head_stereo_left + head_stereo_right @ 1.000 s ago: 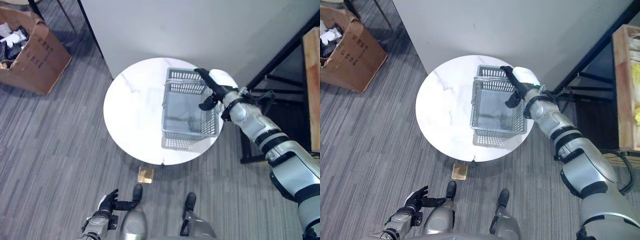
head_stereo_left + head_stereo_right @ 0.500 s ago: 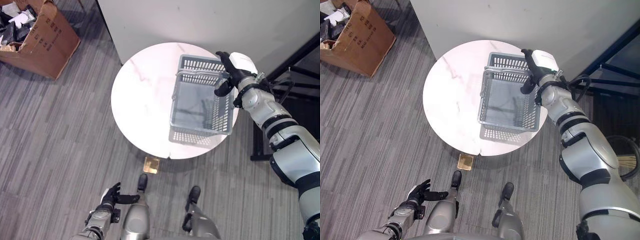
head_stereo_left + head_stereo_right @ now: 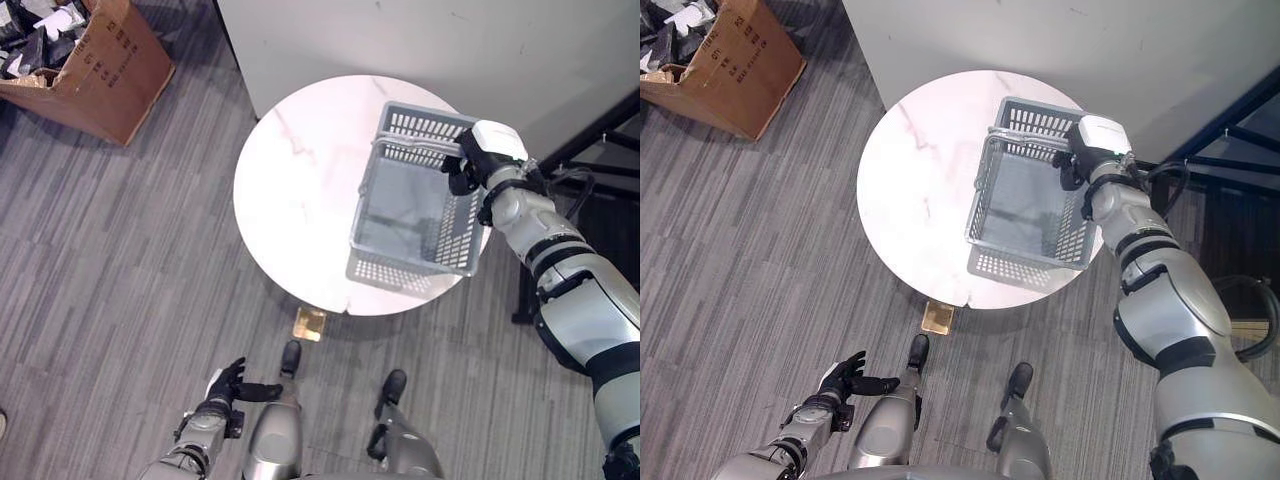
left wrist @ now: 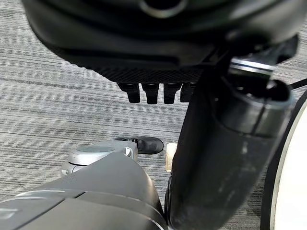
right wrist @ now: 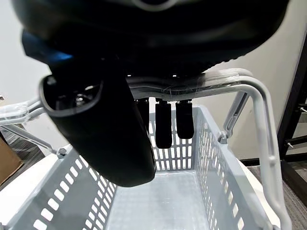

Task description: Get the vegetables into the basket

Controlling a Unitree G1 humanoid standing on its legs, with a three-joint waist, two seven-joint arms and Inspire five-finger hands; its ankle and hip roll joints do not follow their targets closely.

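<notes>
Grey plastic basket [image 3: 415,200] on marble counter [image 3: 300,180] is gripped: right hand [image 3: 470,165] fingers [image 5: 163,125] curled round handle [image 5: 240,84]. Left hand [image 3: 225,385] fingers relaxed. Basket is best kept level.

text: none legible | cardboard box [image 3: 105,70]: print too small

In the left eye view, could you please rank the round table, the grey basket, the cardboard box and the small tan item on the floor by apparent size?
1. Round table
2. Grey basket
3. Cardboard box, cut off by the frame, so unsure against the basket
4. Tan item
</notes>
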